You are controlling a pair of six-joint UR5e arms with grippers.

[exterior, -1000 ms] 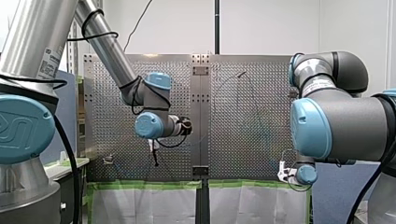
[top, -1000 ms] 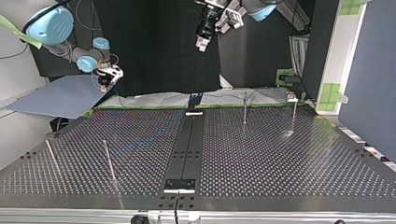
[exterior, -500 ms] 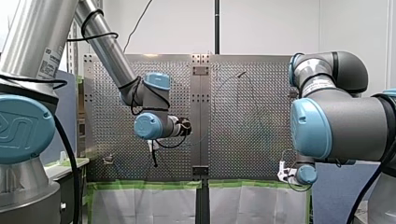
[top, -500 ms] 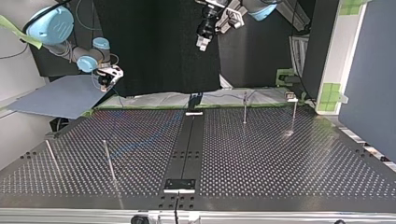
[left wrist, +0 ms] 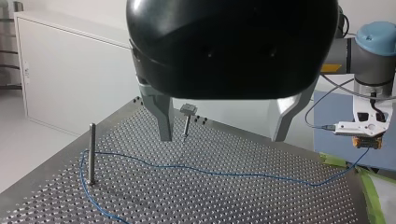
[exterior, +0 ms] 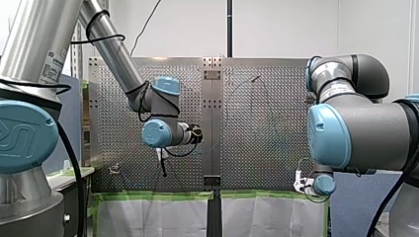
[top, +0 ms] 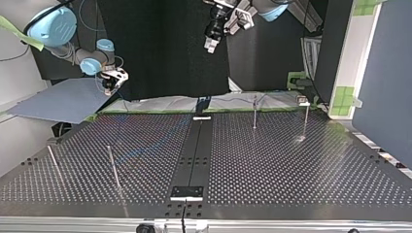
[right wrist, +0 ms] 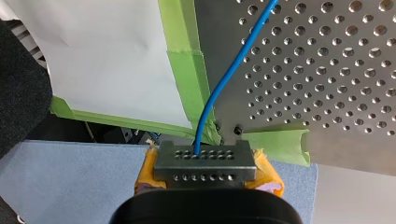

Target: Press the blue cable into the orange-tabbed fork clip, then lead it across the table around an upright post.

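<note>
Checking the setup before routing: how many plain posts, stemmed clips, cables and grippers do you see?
plain upright posts: 2
clips on stems: 2
blue cable: 1
grippers: 2, left gripper and right gripper
total: 7

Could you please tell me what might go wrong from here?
My right hand grips the blue cable; pulling could tighten it against the upright post it curves round. My left hand hangs open above the cable, well away from the headed pin.
</note>
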